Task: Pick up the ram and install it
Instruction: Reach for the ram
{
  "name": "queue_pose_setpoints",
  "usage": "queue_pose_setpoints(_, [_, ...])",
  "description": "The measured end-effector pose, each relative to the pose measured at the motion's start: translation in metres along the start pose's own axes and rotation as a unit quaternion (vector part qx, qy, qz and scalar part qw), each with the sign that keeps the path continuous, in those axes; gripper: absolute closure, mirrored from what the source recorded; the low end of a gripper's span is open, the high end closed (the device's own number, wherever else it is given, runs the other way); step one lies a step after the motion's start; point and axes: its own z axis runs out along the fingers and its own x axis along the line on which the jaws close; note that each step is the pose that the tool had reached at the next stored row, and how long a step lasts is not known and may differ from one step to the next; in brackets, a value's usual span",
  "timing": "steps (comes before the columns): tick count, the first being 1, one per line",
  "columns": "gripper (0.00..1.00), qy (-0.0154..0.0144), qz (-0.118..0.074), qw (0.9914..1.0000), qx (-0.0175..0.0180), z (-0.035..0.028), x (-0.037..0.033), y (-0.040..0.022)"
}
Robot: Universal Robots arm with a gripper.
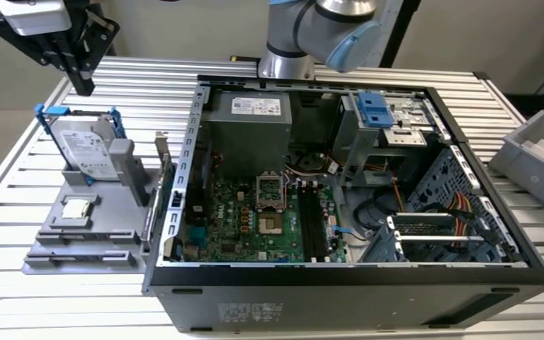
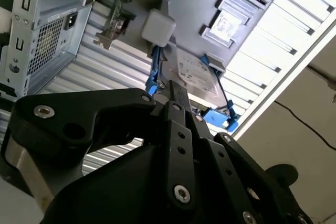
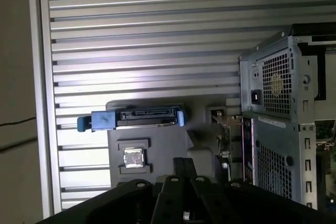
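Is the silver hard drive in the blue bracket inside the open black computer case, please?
No, the silver hard drive stands upright in the grey plastic holder beside the black computer case.

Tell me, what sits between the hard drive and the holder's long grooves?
The small square silver chip, lying flat in its pocket on the gray holder, as the exterior view shows.

The table (image 1: 54, 301) is ribbed in silver stripes, the motherboard (image 1: 244, 227) is done in green, and the drive bracket (image 1: 53, 111) is moulded blue.
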Motion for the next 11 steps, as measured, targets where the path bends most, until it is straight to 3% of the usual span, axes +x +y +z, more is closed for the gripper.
queue_pose_setpoints(11, [1.00,0.0000,0.000,1.00000,0.0000,0.0000,0.0119,-0.0009])
